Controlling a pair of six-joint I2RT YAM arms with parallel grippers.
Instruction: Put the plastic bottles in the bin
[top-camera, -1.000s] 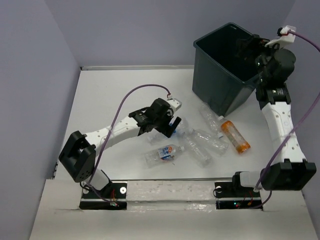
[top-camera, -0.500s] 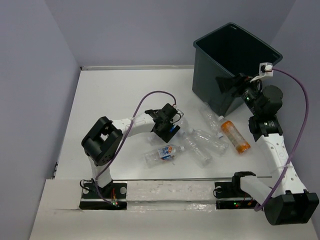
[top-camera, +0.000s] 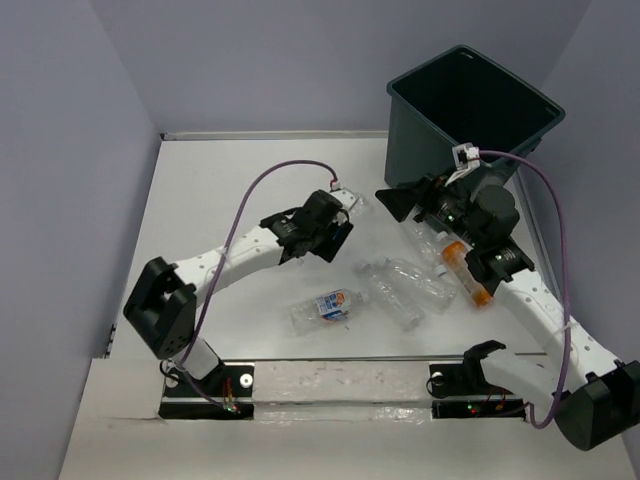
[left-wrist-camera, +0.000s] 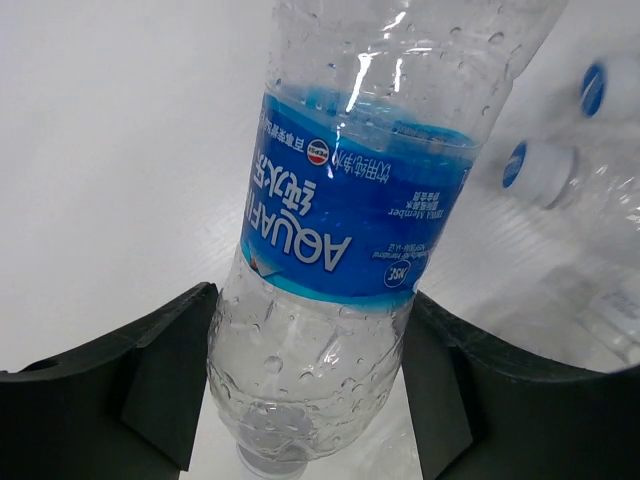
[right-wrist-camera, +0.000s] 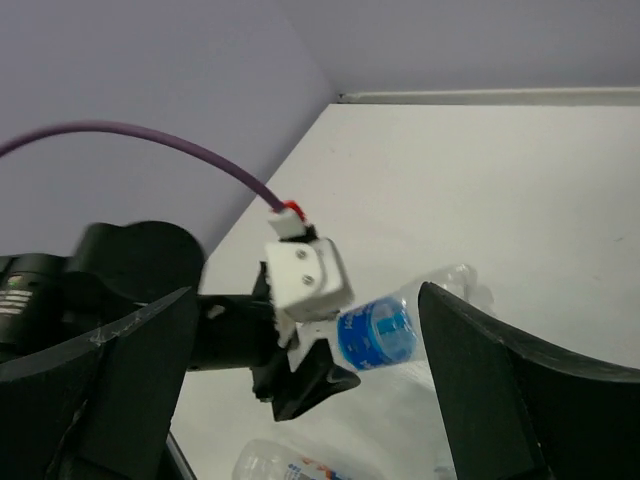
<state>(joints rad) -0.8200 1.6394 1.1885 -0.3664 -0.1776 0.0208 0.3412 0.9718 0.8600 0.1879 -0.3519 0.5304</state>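
A clear plastic bottle with a blue label (left-wrist-camera: 340, 200) sits between my left gripper's (left-wrist-camera: 310, 375) black fingers, cap end toward the wrist, with both pads against its sides. From above, the left gripper (top-camera: 342, 222) holds this bottle (top-camera: 357, 207) over the table's middle. My right gripper (top-camera: 398, 203) stands open and empty just to its right, facing it. The right wrist view shows the held bottle (right-wrist-camera: 385, 330) between its wide fingers (right-wrist-camera: 120, 380). The dark bin (top-camera: 470, 120) stands at the back right. Several more bottles (top-camera: 400, 290) lie on the table.
A labelled bottle (top-camera: 325, 307) lies nearest the front rail. An orange bottle (top-camera: 468, 272) rests under the right forearm, with a clear one (top-camera: 420, 235) beside the bin's base. Purple walls enclose the white table (top-camera: 220, 190) at left and back.
My left gripper has closed on the blue-labelled bottle and lifted it up and away from the pile. The right arm has swung down from the bin toward the table's middle.
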